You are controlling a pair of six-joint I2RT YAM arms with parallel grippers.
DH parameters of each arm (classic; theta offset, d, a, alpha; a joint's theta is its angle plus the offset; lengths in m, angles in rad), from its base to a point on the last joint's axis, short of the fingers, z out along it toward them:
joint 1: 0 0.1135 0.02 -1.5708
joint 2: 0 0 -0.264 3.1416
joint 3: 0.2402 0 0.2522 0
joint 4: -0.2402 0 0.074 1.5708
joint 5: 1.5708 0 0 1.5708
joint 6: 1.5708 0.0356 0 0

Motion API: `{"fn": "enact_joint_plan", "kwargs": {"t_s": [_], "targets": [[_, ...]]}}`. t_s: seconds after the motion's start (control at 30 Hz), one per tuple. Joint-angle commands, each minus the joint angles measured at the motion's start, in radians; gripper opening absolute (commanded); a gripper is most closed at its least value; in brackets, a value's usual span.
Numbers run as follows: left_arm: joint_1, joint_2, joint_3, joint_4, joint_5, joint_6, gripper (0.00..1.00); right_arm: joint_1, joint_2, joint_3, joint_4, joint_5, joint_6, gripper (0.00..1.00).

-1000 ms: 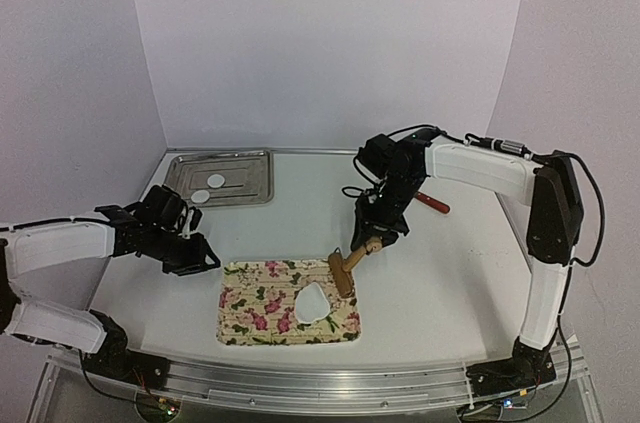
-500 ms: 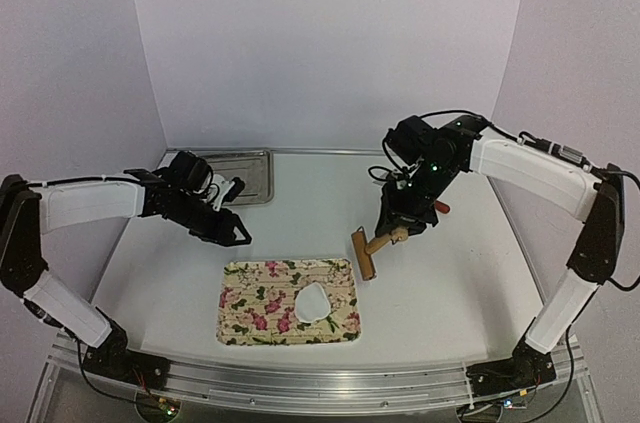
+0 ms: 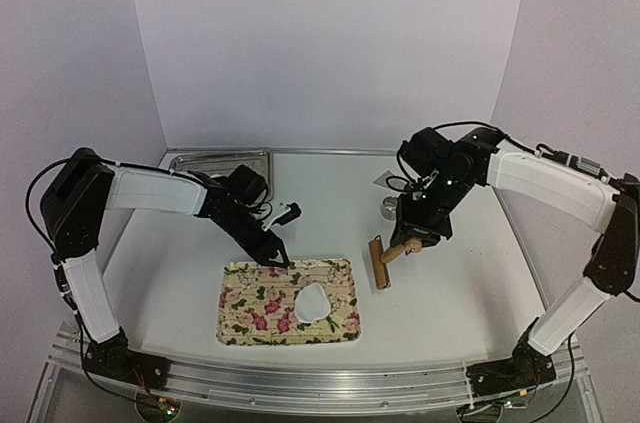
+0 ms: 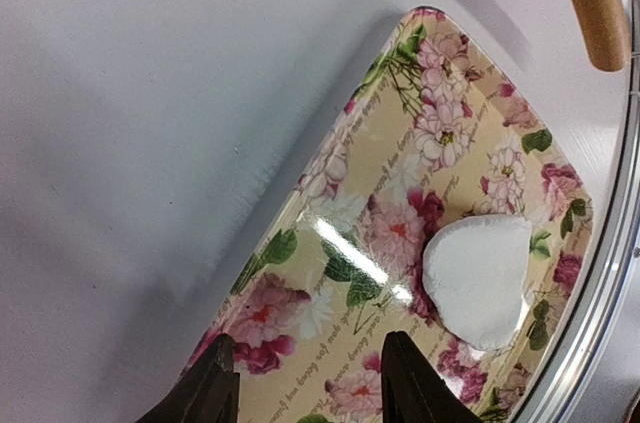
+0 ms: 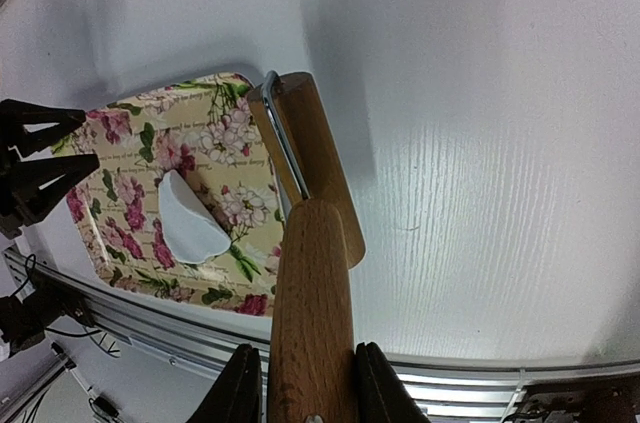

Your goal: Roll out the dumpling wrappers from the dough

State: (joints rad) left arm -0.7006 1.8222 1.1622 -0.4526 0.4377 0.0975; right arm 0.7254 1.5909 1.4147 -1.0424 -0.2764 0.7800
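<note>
Top external: vs 0.5 s ago, we see L gripper (image 3: 281, 261) moved to floral tray's (image 3: 248, 311) far edge, jaws apart. R gripper (image 3: 407, 244), clamped on roller (image 3: 380, 265), shifted slightly right. Dough (image 3: 312, 303) unmoved on tray.

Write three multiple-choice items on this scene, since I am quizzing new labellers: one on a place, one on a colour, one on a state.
1. Where does the white dough piece lie?
A. on the floral tray
B. in a bowl
C. on a plate

2. What colour is the handle of the roller?
A. red
B. light brown
C. blue

3. How is the left pincer?
A. open and empty
B. shut on the dough
C. shut on the roller

Key: 1 A, the dough rests on the flower print; 2 B, bare wood shows in the right wrist view; 3 A, its fingers stand apart with nothing between them.
</note>
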Motion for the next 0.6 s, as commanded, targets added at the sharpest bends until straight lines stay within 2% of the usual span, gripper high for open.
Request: {"fn": "enact_joint_plan", "kwargs": {"t_s": [0.0,0.4,0.57], "targets": [[-0.01,0.019,0.036,0.053,-0.101,0.009,0.66,0.003,-0.064,-0.001,0.034,0.012,0.032,0.0],[-0.01,0.084,0.025,0.085,-0.149,0.002,0.66,0.003,-0.069,-0.014,0.066,-0.015,0.044,0.0],[-0.01,0.114,0.037,0.08,-0.179,-0.017,0.59,0.003,-0.071,-0.024,0.076,-0.026,0.045,0.0]]}}
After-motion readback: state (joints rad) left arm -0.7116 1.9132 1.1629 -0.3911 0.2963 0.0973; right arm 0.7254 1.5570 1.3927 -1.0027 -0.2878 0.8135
